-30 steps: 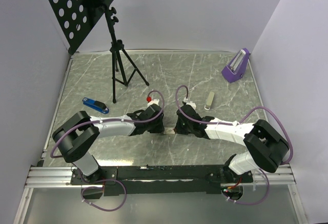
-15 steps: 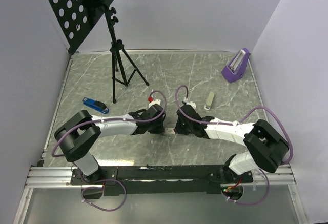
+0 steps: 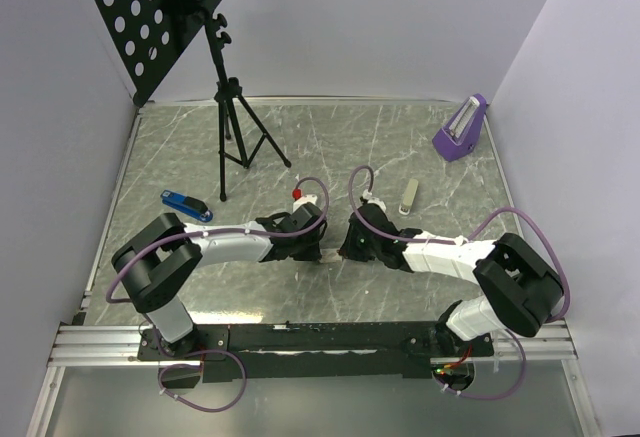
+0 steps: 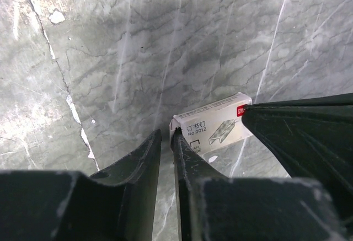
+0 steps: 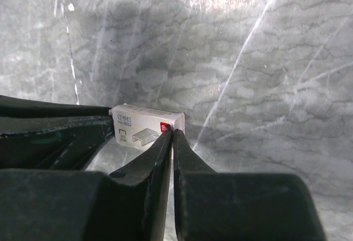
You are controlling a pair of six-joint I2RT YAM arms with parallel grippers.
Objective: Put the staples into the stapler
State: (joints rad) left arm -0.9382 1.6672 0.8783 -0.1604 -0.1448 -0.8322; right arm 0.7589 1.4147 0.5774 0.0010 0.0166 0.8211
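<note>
We see the staples box [image 4: 212, 126] lying flat on the marble tabletop [image 3: 400, 147], mid-frame in the top view, between both pincers. The left pincer [image 4: 167, 137] stands a narrow slit apart, bare tabletop showing through, its tips at one end of the box. The right pincer [image 5: 171, 133] is all but closed at the red-printed end; whether it grips, we cannot tell. The blue stapler [image 3: 186, 204] lies well apart, at the left.

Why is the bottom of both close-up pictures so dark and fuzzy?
Left wrist view: the left tool looms dark and soft-focus, the staple box is sharp. Right wrist view: the right tool likewise dark; glare patches on the table. Top view: even light, soft shadows.
</note>
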